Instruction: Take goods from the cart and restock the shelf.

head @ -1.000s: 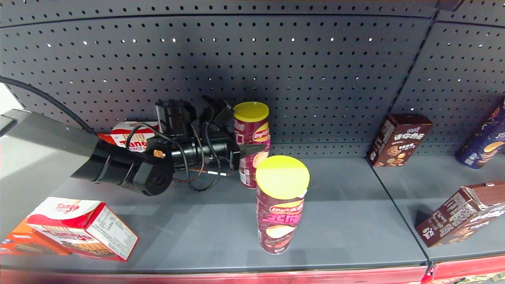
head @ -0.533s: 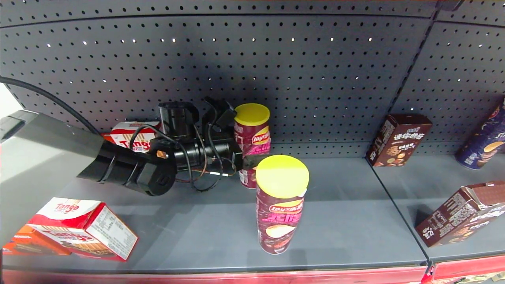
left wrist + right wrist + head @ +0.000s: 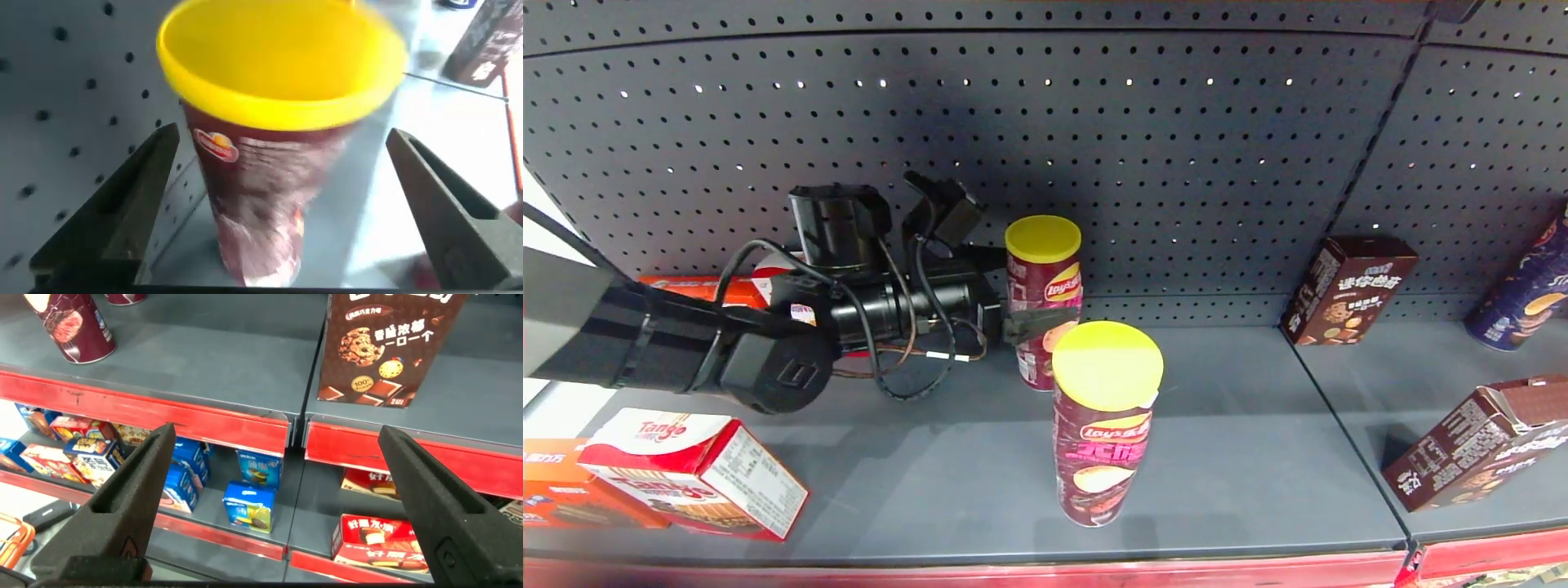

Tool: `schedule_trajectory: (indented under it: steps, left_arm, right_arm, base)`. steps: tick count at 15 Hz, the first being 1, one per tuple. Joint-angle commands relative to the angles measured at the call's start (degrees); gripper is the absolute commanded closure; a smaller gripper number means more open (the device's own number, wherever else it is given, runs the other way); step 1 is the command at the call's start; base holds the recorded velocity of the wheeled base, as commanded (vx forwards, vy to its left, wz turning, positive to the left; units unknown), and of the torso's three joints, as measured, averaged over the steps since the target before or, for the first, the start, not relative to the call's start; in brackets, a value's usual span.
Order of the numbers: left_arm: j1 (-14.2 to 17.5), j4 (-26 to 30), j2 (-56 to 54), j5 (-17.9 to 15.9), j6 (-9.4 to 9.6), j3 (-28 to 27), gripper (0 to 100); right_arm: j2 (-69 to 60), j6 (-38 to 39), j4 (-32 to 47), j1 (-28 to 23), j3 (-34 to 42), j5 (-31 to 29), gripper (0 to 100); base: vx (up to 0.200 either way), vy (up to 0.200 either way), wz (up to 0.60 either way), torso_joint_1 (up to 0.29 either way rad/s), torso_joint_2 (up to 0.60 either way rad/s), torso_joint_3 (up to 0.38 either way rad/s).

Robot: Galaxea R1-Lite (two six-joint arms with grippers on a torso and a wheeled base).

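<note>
Left wrist view: left gripper point(image 3: 282, 135), jaws spread wide, empty, flanking rear chip can point(image 3: 265, 184).

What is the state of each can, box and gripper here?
Rear can: upright, lid on, not gripped.
Front can: upright, lid on.
Left gripper: open around rear can.
Right gripper: open, empty.
Wafer box: lying on its side.
Back brown box: standing.
Front brown box: standing.
</note>
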Motion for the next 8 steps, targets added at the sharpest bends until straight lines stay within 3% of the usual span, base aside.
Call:
schedule_trajectory:
  steps: [1, 7, 8]
  left_arm:
    - [0.2, 1.8, -5.8, 0.6, -0.03, 2.0, 0]
    - [-0.3, 13.7, -16.3, 5.1, 0.41, 5.0, 0]
    - [-0.6, 16.6, -16.9, 9.5, 2.96, 5.2, 0]
  right_arm:
    - [0.1, 0.0, 0.0, 0.0, 0.0, 0.0, 0]
    - [0.1, 0.0, 0.1, 0.0, 0.0, 0.0, 0]
    - [0.1, 0.0, 0.1, 0.1, 0.0, 0.0, 0]
  base:
    - [0.000, 0.000, 0.00, 0.000, 0.00, 0.000]
    - [0.000, 0.000, 0.00, 0.000, 0.00, 0.000]
    - [0.000, 0.000, 0.00, 0.000, 0.00, 0.000]
